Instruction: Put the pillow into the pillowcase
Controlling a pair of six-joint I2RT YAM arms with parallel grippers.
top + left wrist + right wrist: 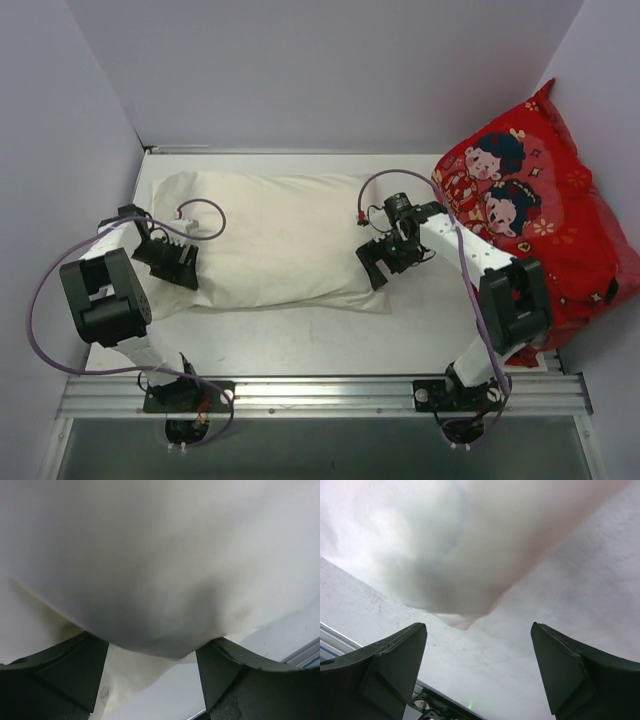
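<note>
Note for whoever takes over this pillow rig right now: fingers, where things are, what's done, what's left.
Left gripper: fingers open at the pillowcase's left end, with fabric bulging between them.
Right gripper: fingers open at its near right corner, holding nothing.
The pillowcase lies spread across the table. The pillow is not inside yet.
Left to do: put the pillow into the pillowcase.
The red cushion leans against the right wall.

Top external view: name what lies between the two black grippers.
The cream, wrinkled fabric pillowcase spans the stretch from the left gripper to the right gripper. The top external view shows this whole.
</note>
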